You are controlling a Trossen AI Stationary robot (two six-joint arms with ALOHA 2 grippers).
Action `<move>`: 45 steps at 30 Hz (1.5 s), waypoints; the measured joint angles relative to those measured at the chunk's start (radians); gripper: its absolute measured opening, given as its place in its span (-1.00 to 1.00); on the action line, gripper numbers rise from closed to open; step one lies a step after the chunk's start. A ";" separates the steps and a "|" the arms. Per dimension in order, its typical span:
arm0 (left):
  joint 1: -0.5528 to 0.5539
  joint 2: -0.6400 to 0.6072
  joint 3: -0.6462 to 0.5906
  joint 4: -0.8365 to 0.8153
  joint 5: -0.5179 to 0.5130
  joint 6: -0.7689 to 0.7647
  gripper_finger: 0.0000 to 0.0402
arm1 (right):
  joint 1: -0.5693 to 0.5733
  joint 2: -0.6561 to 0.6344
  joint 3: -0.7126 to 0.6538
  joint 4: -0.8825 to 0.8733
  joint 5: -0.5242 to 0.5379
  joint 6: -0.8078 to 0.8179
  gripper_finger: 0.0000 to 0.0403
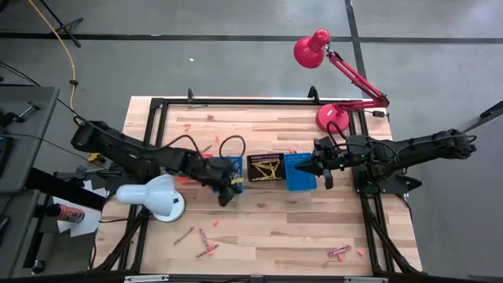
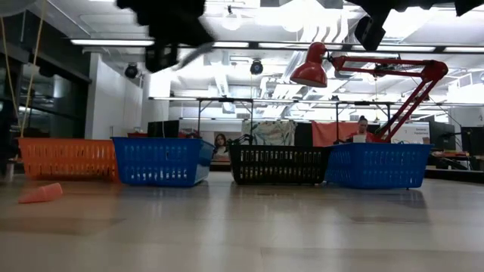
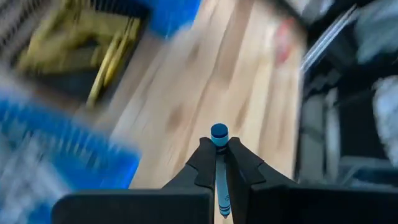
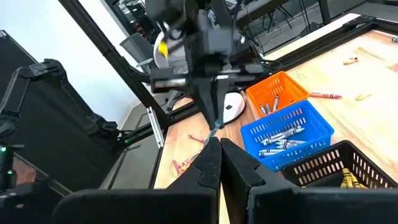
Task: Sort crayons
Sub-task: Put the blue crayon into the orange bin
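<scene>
From above, the left gripper [image 1: 228, 194] hangs over the nearer end of a blue basket [image 1: 233, 167] at the middle of the desk [image 1: 267, 224], while the right gripper [image 1: 312, 168] sits over a second blue basket [image 1: 299, 174]; a black basket [image 1: 266, 167] with yellow crayons [image 1: 268, 169] stands between them. Loose crayons [image 1: 206, 245] lie scattered near the desk's front edge. The low view shows an orange basket [image 2: 66, 158], both blue ones and the black one in a row. In the left wrist view, the left gripper is pinching a blue crayon [image 3: 218, 165], a thin paper-wrapped stick with a round end poking past the fingertips. In the right wrist view, the right gripper [image 4: 219, 144] is pressed together, holding nothing.
</scene>
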State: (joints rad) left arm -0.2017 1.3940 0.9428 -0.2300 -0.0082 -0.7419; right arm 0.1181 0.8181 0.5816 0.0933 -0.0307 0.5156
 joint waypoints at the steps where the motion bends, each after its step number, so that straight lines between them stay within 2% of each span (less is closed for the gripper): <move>1: 0.011 0.002 0.000 0.051 -0.018 0.015 -1.00 | 0.000 0.000 0.000 0.000 0.000 0.000 -1.00; 6: 0.072 -0.004 0.046 0.228 -0.156 0.198 -1.00 | 0.000 0.000 0.000 0.022 0.026 0.027 -1.00; 12: 0.104 -0.037 0.176 0.273 -0.294 0.568 -1.00 | 0.000 0.001 0.000 0.216 0.113 0.028 -1.00; 16: 0.106 -0.078 0.185 0.290 -0.345 0.690 -1.00 | 0.000 0.018 0.000 0.290 0.157 -0.074 -1.00; 20: 0.110 -0.096 0.183 0.253 -0.345 0.697 -1.00 | 0.000 0.052 -0.001 0.297 0.190 -0.105 -1.00; 33: 0.112 -0.097 0.182 0.210 -0.322 0.701 -1.00 | 0.000 0.094 0.001 0.333 0.176 -0.087 -1.00; 38: 0.111 -0.107 0.182 -0.006 -0.354 0.637 -1.00 | 0.000 0.094 0.001 0.333 0.172 -0.087 -1.00; 45: 0.111 -0.114 0.183 -0.487 -0.464 0.461 -1.00 | 0.000 0.093 0.001 0.329 0.172 -0.090 -1.00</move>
State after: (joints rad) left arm -0.0902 1.2798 1.1258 -0.7166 -0.4721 -0.2809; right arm 0.1184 0.9115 0.5823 0.4219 0.1417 0.4259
